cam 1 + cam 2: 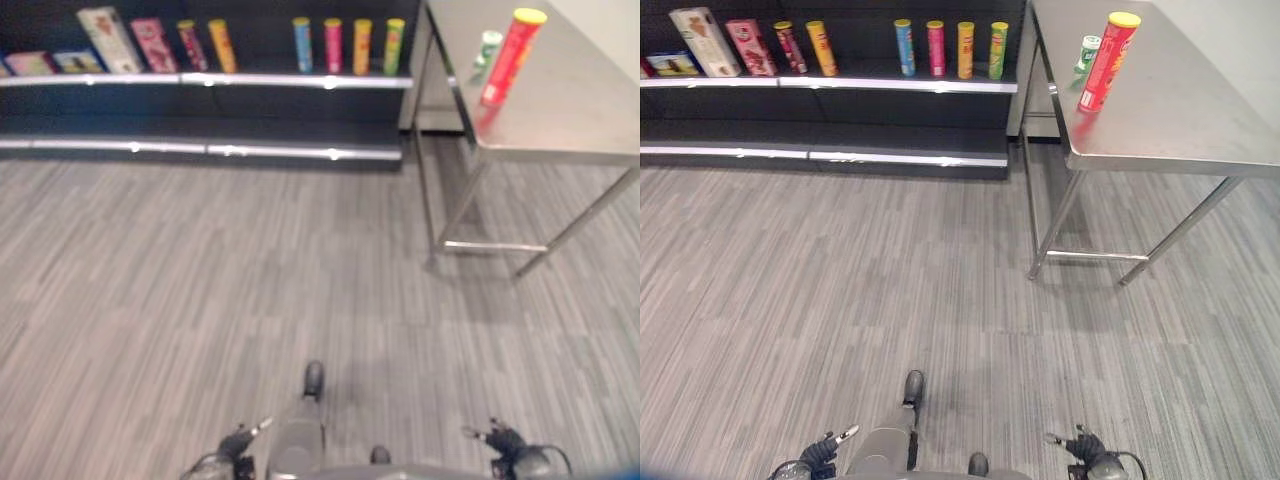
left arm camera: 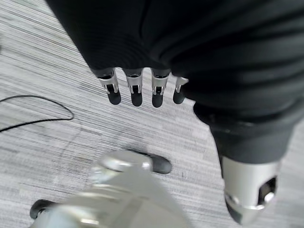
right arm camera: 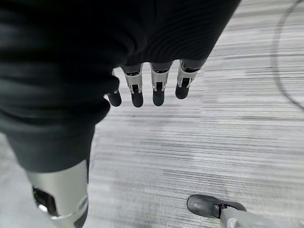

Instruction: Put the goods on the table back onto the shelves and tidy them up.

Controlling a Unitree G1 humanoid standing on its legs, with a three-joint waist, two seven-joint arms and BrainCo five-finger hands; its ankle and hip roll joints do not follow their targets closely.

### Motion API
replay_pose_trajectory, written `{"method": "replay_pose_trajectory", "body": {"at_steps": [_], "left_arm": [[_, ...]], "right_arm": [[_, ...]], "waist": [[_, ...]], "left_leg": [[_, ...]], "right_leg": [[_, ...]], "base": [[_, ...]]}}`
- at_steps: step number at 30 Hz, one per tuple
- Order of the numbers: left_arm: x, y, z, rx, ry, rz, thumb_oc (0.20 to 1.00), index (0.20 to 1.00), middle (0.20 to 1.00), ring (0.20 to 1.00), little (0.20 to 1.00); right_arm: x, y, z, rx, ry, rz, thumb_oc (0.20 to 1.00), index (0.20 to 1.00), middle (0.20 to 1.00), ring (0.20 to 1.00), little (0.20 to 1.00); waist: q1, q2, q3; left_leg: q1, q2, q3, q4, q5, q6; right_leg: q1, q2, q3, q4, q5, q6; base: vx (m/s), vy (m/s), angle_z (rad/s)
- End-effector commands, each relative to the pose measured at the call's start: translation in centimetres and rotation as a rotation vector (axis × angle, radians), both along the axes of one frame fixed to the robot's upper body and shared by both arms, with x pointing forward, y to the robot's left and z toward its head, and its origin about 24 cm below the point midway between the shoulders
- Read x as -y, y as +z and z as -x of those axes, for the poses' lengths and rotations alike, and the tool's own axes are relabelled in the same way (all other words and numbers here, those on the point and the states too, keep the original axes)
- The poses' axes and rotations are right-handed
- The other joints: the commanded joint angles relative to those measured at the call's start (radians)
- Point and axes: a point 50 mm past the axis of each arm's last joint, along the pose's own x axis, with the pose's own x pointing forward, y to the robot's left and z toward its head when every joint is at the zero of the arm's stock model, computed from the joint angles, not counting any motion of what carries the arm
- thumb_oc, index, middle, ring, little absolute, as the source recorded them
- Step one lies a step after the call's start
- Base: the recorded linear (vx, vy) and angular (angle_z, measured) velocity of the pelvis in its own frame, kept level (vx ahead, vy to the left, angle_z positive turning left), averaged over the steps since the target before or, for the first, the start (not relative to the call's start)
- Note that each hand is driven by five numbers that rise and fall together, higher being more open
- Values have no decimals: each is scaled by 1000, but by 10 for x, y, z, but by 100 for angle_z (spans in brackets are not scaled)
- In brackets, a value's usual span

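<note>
Both hands low at the body, empty: left hand at about 7 o'clock in the head views, right hand at about 5 o'clock, fingers straight and relaxed over bare floor, holding nothing.

Goods to be returned on the bench up at 1 to 2 o'clock: a tall red can with a yellow lid, standing upright near the bench's near left part, and a smaller green-and-white can just beside it on the shelf side, apparently upright too. Long axis of the red can vertical, so a sideways wrap round its body looks the natural grasp.

Shelves across the top from 10 to 12 o'clock, already carrying a row of upright cans and some boxes toward the left end.

Well apart from either hand, both cans; walking toward 1 o'clock needed before any reach. Right hand on the nearer side, judged by the bench lying right of centre. Nothing picked up yet, so the task barely begun.
</note>
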Motion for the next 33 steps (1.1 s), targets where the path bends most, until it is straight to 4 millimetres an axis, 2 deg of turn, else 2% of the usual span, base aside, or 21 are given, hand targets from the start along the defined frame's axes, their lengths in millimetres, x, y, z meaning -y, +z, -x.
{"method": "replay_pose_trajectory", "body": {"at_steps": [1,3,4,5,7,8,9,10,11,12,15,17,18,21,23,25,26,28,30,32,33], "left_arm": [[-20,8,-10,53,-8,-52,1000,1000,1000,1000,1000],[-26,10,-12,46,-30,-69,1000,1000,1000,1000,1000],[-26,10,-12,47,-30,-68,1000,1000,1000,1000,1000],[-32,13,-16,44,-67,-99,1000,1000,1000,1000,1000],[-36,15,-18,41,-87,-116,1000,1000,1000,1000,1000],[-37,16,-20,46,-93,-121,1000,1000,1000,1000,1000],[-37,16,-22,49,-101,-120,1000,1000,1000,1000,1000],[-36,17,-25,56,-108,-125,1000,1000,1000,1000,1000],[-35,19,-32,77,-113,-127,1000,1000,1000,1000,1000],[-35,20,-35,89,-118,-130,1000,1000,1000,1000,1000],[-30,17,-32,76,-131,-117,1000,1000,1000,1000,1000],[-30,16,-31,72,-126,-117,1000,1000,1000,1000,1000],[-27,14,-27,65,-120,-106,1000,1000,1000,1000,1000],[-25,13,-23,59,-111,-96,1000,1000,1000,1000,1000],[-22,11,-20,53,-105,-84,1000,1000,1000,1000,1000],[-16,9,-15,48,-131,-65,1000,1000,1000,1000,1000],[-16,9,-15,47,-131,-65,1000,1000,1000,1000,1000],[-12,9,-19,52,-162,-63,1000,1000,1000,1000,1000],[-8,9,-24,67,-168,-53,1000,1000,1000,1000,1000],[-5,11,-29,87,-165,-52,1000,1000,1000,1000,1000],[-5,11,-30,92,-162,-52,1000,1000,1000,1000,1000]], "right_arm": [[-11,-1,-3,37,29,-36,1000,1000,1000,1000,1000],[-10,1,-10,54,31,-32,1000,1000,1000,1000,1000],[-10,1,-10,54,31,-31,1000,1000,1000,1000,1000],[-10,5,-20,95,24,-27,1000,1000,1000,1000,1000],[-11,7,-25,116,25,-24,1000,1000,1000,1000,1000],[-10,8,-26,122,22,-20,1000,1000,1000,1000,1000],[-9,8,-25,121,17,-16,1000,1000,1000,1000,1000],[-8,9,-26,123,11,-14,1000,1000,1000,1000,1000],[-5,11,-29,133,8,-6,1000,1000,1000,1000,1000],[-3,12,-32,139,9,0,1000,1000,1000,1000,1000],[-2,12,-30,134,6,6,1000,1000,1000,1000,1000],[-1,13,-31,136,11,9,1000,1000,1000,1000,1000],[1,15,-32,145,22,16,1000,1000,1000,1000,1000],[2,17,-36,158,33,22,1000,1000,1000,1000,1000],[3,18,-37,163,36,24,1000,1000,1000,1000,1000],[6,17,-30,148,45,25,1000,1000,1000,1000,1000],[6,17,-30,148,45,26,1000,1000,1000,1000,1000],[10,18,-29,140,50,38,1000,1000,1000,1000,1000],[13,19,-29,139,58,44,1000,1000,1000,1000,1000],[13,24,-40,179,71,44,1000,1000,1000,1000,1000],[12,25,-42,181,71,46,1000,1000,1000,1000,1000]], "waist": [[13,-62,-38],[-2,-65,-30],[-1,-63,-32],[-24,-47,-12],[-44,-30,1],[-52,-19,3],[-64,-25,6],[-74,-20,11],[-88,-21,22],[-99,-26,30],[-122,-38,38],[-124,-44,37],[-129,-49,35],[-136,-43,36],[-137,-41,28],[-143,-37,-1],[-144,-35,1],[-153,-19,-10],[-161,1,-18],[-160,7,7],[-153,1,16]], "left_leg": [[-27,-32,42,-21,51,31],[21,-47,64,-30,13,61],[19,-44,64,-30,14,60],[79,-47,83,-30,-36,93],[130,-60,98,-30,-78,120],[151,-60,103,-30,-100,124],[173,-75,103,-30,-118,125],[187,-82,97,-30,-132,126],[206,-100,82,-30,-156,125],[228,-113,75,-30,-176,123],[313,-142,42,-30,-238,121],[330,-151,27,-30,-248,119],[374,-164,-22,-30,-279,127],[406,-163,-40,-30,-300,126],[437,-171,-41,-30,-327,126],[502,-176,-55,-29,-372,125],[505,-174,-55,-29,-373,124],[499,-158,-55,29,-369,96],[467,-136,-27,164,-321,50],[310,-96,56,550,-182,-39],[254,-88,71,649,-145,-45]], "right_leg": [[6,-101,-8,207,77,154],[-99,-120,-24,407,195,188],[-101,-118,-23,407,197,188],[-195,-146,-69,578,296,187],[-265,-193,-122,689,328,176],[-307,-212,-148,689,328,176],[-310,-224,-171,641,289,170],[-334,-208,-186,597,241,157],[-372,-167,-205,458,190,154],[-403,-152,-215,367,188,156],[-405,-128,-237,128,228,181],[-420,-122,-239,86,248,188],[-451,-106,-235,21,284,203],[-481,-93,-243,3,297,210],[-496,-102,-285,1,309,213],[-469,-112,-315,3,331,196],[-465,-110,-316,2,331,196],[-442,-110,-326,9,332,184],[-398,-111,-356,20,314,166],[-322,-106,-360,16,259,118],[-297,-101,-358,13,231,99]], "base": [[305,284,-77],[230,244,-46],[213,313,-17],[220,335,-5],[325,394,18],[333,261,13],[339,203,-3],[404,142,-3],[423,125,5],[430,73,13],[400,30,10],[320,13,17],[304,9,26],[322,13,14],[375,9,10],[558,-12,4],[478,-19,20],[331,-50,39],[379,-79,41],[290,-70,40],[217,-75,23]]}}
